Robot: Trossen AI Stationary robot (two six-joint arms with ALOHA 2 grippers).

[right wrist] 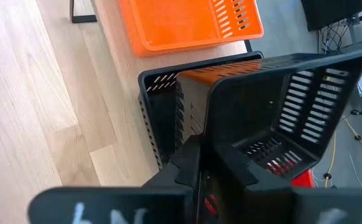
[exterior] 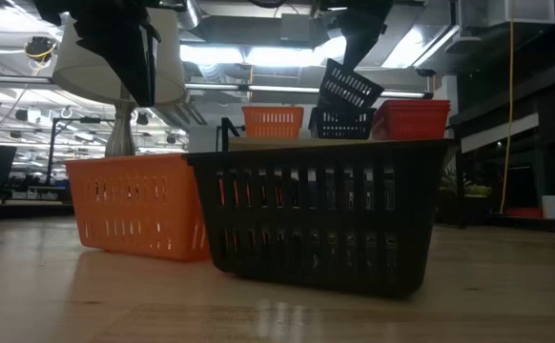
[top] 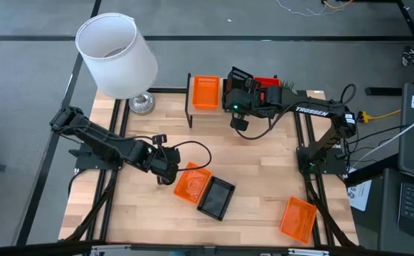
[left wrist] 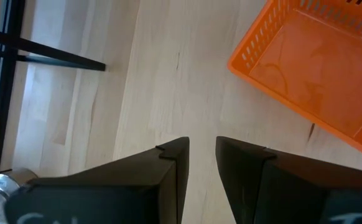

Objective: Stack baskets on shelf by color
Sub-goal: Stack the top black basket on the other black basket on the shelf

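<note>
The shelf [exterior: 258, 143] stands at the table's far side. On it sit an orange basket [top: 205, 92], a black basket [right wrist: 159, 118] and a red basket [exterior: 411, 119]. My right gripper [right wrist: 211, 168] is shut on a second black basket [exterior: 351, 86], held tilted over the black one on the shelf. My left gripper [left wrist: 201, 155] hovers over bare table, its fingers a narrow gap apart and empty, beside an orange basket [top: 193, 183]. Another black basket [top: 216, 198] and another orange basket [top: 297, 218] rest on the table. My right gripper holds the tilted black basket by one wall [right wrist: 213, 127], near that wall's rim, one finger inside the basket and one outside. The fingers come from above, pointing down. The basket hangs tilted, its lower corner [exterior: 330, 103] at the rim of the black basket on the shelf.
A lamp with a white shade [top: 116, 53] and a metal base [top: 141, 103] stands at the table's far left, beside the shelf. Bare wood lies at the table's near left and between the shelf and the loose baskets.
</note>
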